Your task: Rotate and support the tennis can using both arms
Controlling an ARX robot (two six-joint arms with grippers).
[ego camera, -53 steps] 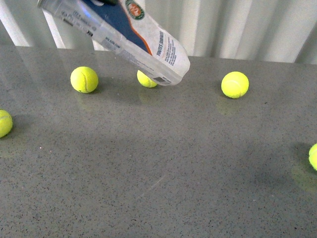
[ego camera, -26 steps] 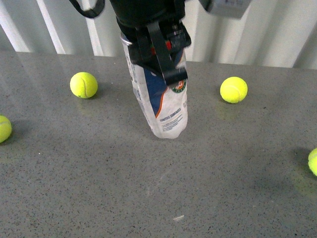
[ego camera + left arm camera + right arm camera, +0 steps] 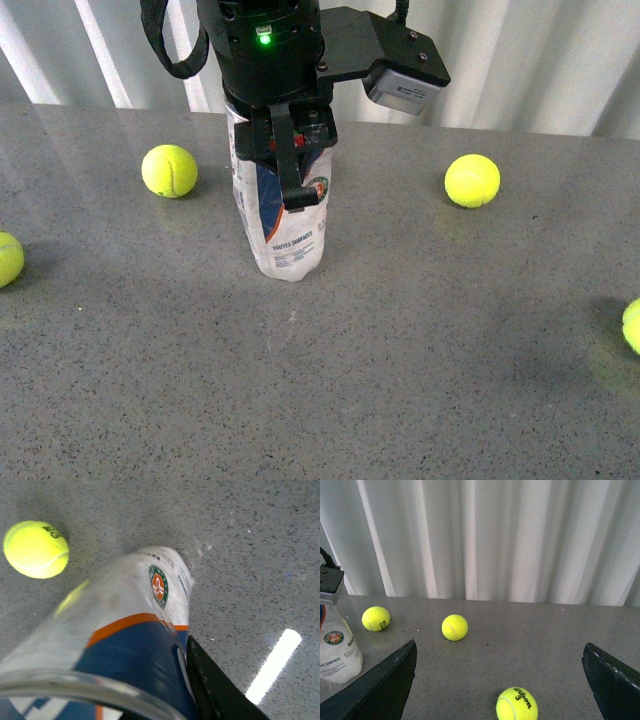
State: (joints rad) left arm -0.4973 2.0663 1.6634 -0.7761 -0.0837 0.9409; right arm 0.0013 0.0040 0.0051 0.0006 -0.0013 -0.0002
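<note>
Left arm [image 3: 265,50] hangs from top of front view, wrist vertical, grey camera box [image 3: 405,85] out to side; left gripper [image 3: 290,188] pinches tennis can [image 3: 285,240] on upper half; we see one finger [image 3: 292,170] on label, other hidden behind can; can top hidden by arm; can near upright, base just above table [image 3: 450,350], tennis balls [image 3: 169,171] either side; right gripper [image 3: 499,647] spread wide, well apart from can.

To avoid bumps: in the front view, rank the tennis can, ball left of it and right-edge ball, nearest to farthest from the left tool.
1. tennis can, gripped in the left tool.
2. ball left of it, back left.
3. right-edge ball, far right.
</note>
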